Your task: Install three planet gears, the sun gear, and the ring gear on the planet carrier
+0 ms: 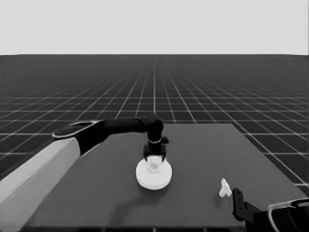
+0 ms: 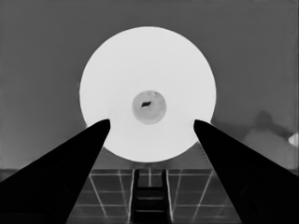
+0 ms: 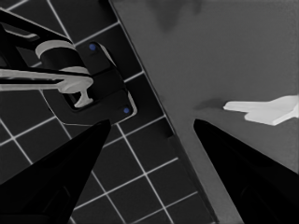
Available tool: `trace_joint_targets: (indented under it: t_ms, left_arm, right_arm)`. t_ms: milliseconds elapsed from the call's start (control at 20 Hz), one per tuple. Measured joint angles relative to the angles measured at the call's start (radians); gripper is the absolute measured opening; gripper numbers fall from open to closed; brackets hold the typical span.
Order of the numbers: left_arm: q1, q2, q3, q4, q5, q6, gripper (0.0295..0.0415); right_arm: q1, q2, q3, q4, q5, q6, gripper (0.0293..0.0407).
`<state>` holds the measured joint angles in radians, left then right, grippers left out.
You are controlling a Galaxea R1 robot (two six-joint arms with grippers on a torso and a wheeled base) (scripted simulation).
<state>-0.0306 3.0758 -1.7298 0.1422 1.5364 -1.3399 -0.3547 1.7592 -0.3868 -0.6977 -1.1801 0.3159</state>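
I have the left gripper (image 1: 154,157) in the middle of the head view, directly above the larger round part (image 1: 154,174), which lies on the dark table (image 1: 203,159) slightly below the center of the frame. In the left wrist view its two fingers (image 2: 70,163) are spread apart, one at each side of the disc's lower rim, and nothing is pinched between them. The small gears are not visible in any view; I judge they are hidden under this disc, together with the smaller round part, but I cannot confirm it.

What could go wrong, in my opinion: if I lift the arm while a fingertip touches the rim, the disc can tilt or slide off what is below it. Whether the tips touch it now, I cannot tell. If the disc is not fully seated, a push from above at one side would also make it jam.

The right gripper (image 1: 236,203) waits at the lower right corner of the head view, its fingers (image 3: 233,163) spread and holding nothing. The thin white piece (image 1: 224,188) lies just beside it, near the table's front edge, so a careless move there may knock it to the floor.

Around the disc the table is open on every side, and straight up is free.
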Motion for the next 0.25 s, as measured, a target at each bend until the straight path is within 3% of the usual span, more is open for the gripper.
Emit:
trace_joint_targets:
  t_ms: [50, 100, 150, 250]
  left_arm:
    - [-0.084, -0.267, 0.450, 0.068, -0.346, 0.482, 0.0409]
    - [-0.180, -0.664, 0.806, 0.109, -0.559, 0.955, 0.0414]
    - [-0.236, -0.947, 1.011, 0.134, -0.682, 1.258, 0.0401]
    - [-0.285, -1.197, 1.208, 0.156, -0.798, 1.541, 0.0388]
  right_arm:
    - [0.253, 0.076, -0.113, 0.299, -0.154, 0.375, 0.0393]
    - [0.378, 0.156, -0.253, 0.452, -0.237, 0.577, 0.0392]
    - [0.421, 0.211, -0.359, 0.523, -0.285, 0.684, 0.0389]
    - [0.445, 0.269, -0.474, 0.580, -0.328, 0.774, 0.0385]
